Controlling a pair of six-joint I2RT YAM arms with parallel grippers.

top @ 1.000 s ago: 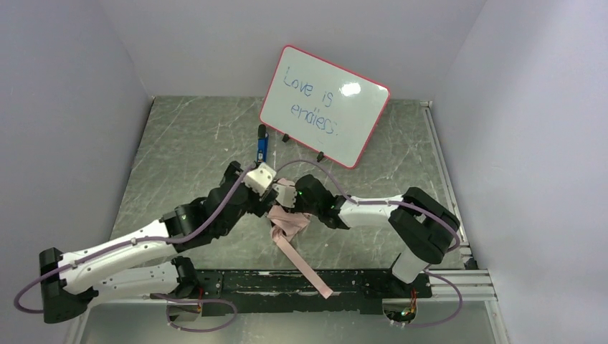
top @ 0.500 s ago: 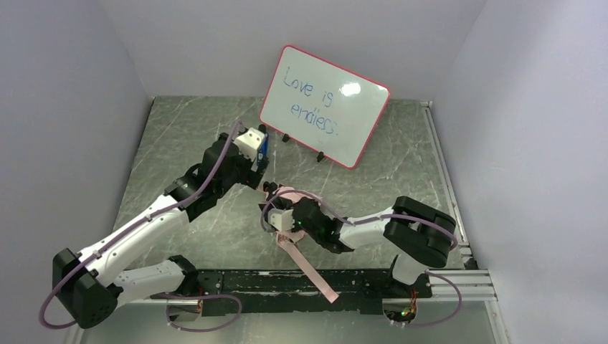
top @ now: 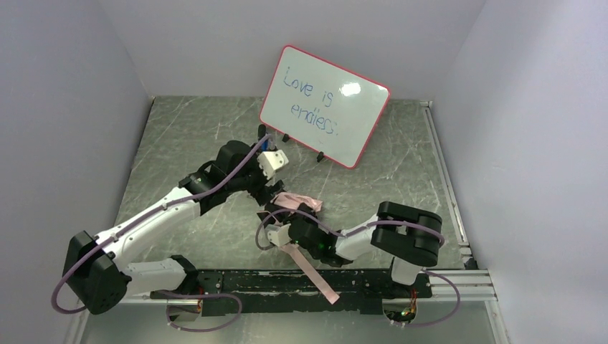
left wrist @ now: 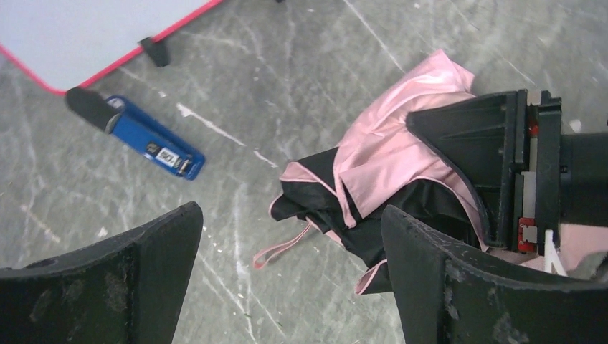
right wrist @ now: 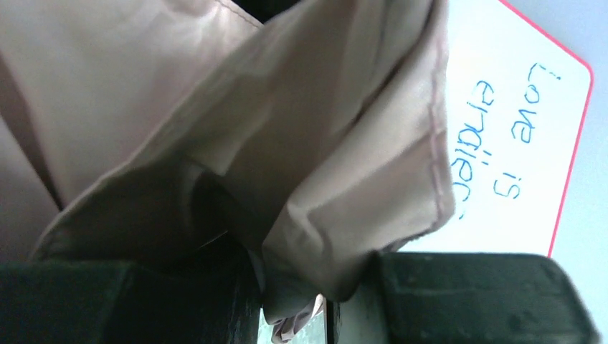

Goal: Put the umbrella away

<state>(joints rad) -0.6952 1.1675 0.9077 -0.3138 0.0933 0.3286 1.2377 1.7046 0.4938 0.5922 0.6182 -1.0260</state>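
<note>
The umbrella (top: 295, 201) lies crumpled mid-table, pale pink fabric over black folds. In the left wrist view the umbrella (left wrist: 387, 165) has a thin pink strap loop trailing onto the table. A long pink strip (top: 312, 272) runs from it toward the near rail. My right gripper (top: 285, 223) is at the bundle's near side; in the right wrist view my right gripper (right wrist: 315, 294) has its fingers pinching the pink fabric (right wrist: 272, 143). My left gripper (top: 269, 195) hovers just left of the bundle. In its own wrist view the left gripper (left wrist: 287, 287) is wide open and empty.
A red-framed whiteboard (top: 324, 106) reading "Love is endless" stands at the back on small black feet. A blue and black object (left wrist: 147, 140) lies on the table in front of it, behind my left wrist. Walls close in on both sides.
My left arm lifted away from the umbrella toward the back, then dipped right toward the bundle. My right arm pulled back toward the near edge, dragging and bunching the pink fabric.
</note>
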